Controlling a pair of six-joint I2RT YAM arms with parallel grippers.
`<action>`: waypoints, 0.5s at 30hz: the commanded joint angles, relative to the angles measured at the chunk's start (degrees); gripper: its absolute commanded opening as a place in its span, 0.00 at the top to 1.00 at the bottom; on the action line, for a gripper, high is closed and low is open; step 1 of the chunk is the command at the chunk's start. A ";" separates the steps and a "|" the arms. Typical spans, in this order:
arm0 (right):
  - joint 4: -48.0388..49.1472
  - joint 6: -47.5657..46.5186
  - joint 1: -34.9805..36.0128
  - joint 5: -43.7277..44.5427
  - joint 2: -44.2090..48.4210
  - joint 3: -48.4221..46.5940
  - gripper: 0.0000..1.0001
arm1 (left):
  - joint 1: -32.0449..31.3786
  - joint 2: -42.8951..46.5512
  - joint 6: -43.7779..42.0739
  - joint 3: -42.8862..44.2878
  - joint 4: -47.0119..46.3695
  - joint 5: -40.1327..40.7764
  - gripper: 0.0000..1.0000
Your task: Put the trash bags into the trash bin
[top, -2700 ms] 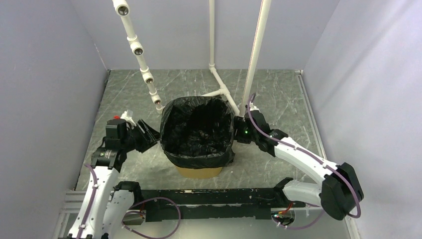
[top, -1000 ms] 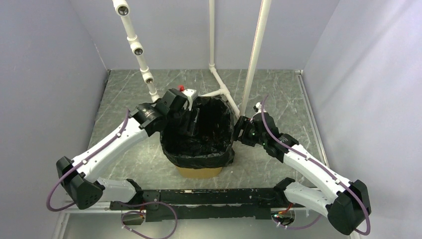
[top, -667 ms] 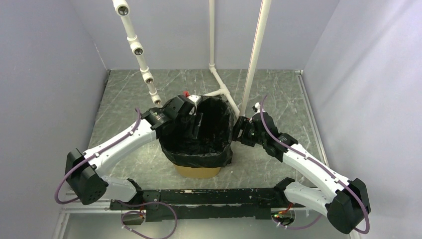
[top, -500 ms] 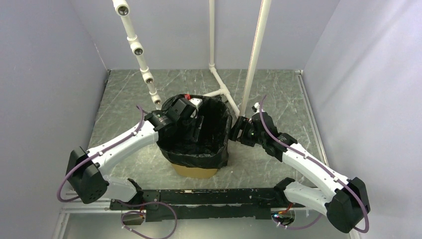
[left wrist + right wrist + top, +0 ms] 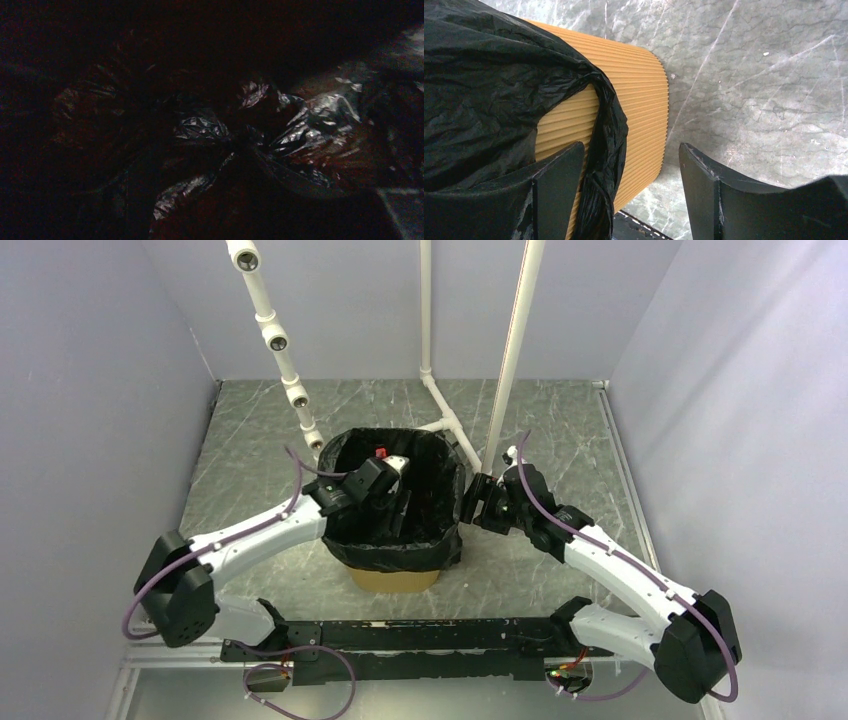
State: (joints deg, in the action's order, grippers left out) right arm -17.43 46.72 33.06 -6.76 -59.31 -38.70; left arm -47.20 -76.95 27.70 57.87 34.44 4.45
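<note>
The yellow-orange trash bin stands in the middle of the floor. The black trash bag lines it and drapes over its rim. My left gripper is down inside the bin. Its wrist view shows only dark crinkled bag plastic, and its fingers cannot be made out. My right gripper is at the bin's right rim, outside. In its wrist view the right gripper is open. The bag's hanging edge and the ribbed bin wall lie between its fingers.
White PVC pipes rise behind the bin, and a joint runs close to its back rim. A black rail crosses the near edge. Lilac walls close in the marbled floor on three sides.
My left arm swung from the bin's left side over the rim and pushed down inside the bag. The bin shifted slightly. My right gripper stayed at the right rim.
</note>
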 commanded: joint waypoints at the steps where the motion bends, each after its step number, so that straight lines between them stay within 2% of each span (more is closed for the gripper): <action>1: 3.39 -0.64 -0.15 -2.41 -0.11 -1.15 0.26 | -0.41 -6.05 1.28 0.63 0.97 -1.25 0.36; 15: 1.17 -2.32 -0.11 -1.91 -0.29 -1.84 0.19 | -1.11 -14.63 1.53 1.26 4.81 -3.92 0.36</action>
State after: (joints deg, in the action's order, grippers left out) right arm -17.08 45.41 33.08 -8.64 -60.20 -38.70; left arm -48.21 -90.08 28.18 58.00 37.80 1.52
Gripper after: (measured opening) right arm 0.799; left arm 0.633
